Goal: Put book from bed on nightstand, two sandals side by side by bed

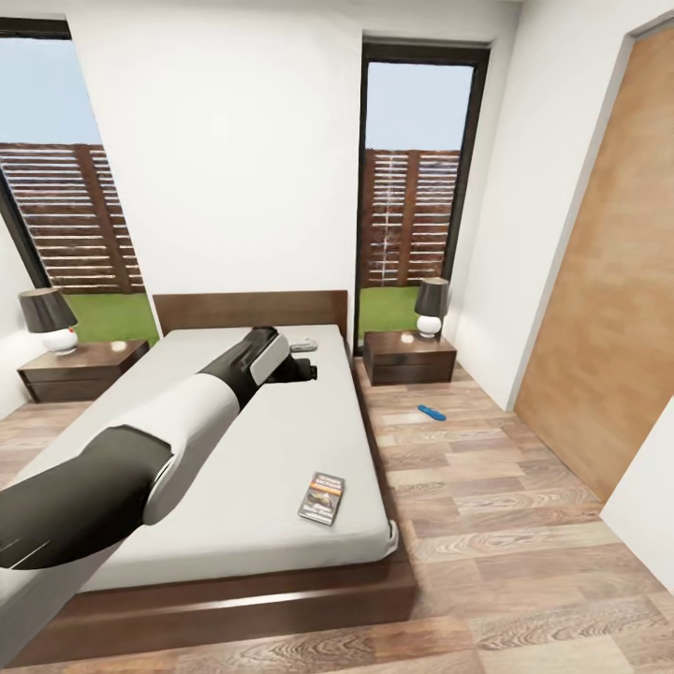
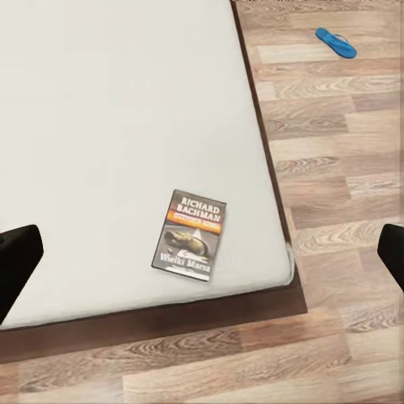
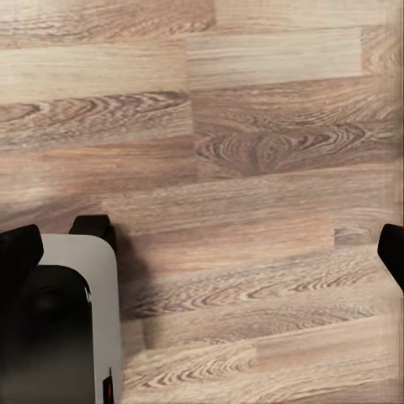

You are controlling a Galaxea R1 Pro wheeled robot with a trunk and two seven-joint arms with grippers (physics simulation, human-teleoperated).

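Stretched forward from the lower left of the head view, the robot's left arm (image 1: 159,440) reached out over the off-white mattress of the bed (image 1: 234,524), its black-and-white forearm hiding part of the mattress surface and ending in the left gripper (image 1: 298,367) above the bed's foot end. From the left wrist camera, the tips of that gripper's two fingers (image 2: 17,265) showed at opposite edges of the frame, spread wide apart and holding nothing. Between them lay the book (image 2: 191,234), flat and face up on the mattress near the bed's foot corner on the side toward the open floor; in the head view the book (image 1: 321,497) sat just inside that same corner. One blue sandal (image 1: 431,412) lay on the wood-plank floor (image 1: 505,524), apart from the bed and near the right-hand nightstand (image 1: 409,358); the left wrist camera also caught that sandal (image 2: 336,42) on the planks beside the bed frame. Each nightstand carried a lamp, a dark-shaded one (image 1: 432,306) on the right and another (image 1: 49,320) on the left nightstand (image 1: 80,367). Tall black-framed windows (image 1: 418,178) showed a slatted fence and grass, and a wood-panelled door (image 1: 608,309) filled the right wall. The right wrist camera looked down on bare floor planks (image 3: 252,168) and a white-and-black part of the robot (image 3: 63,320), with the right gripper's fingertips (image 3: 18,252) likewise set wide apart and empty.
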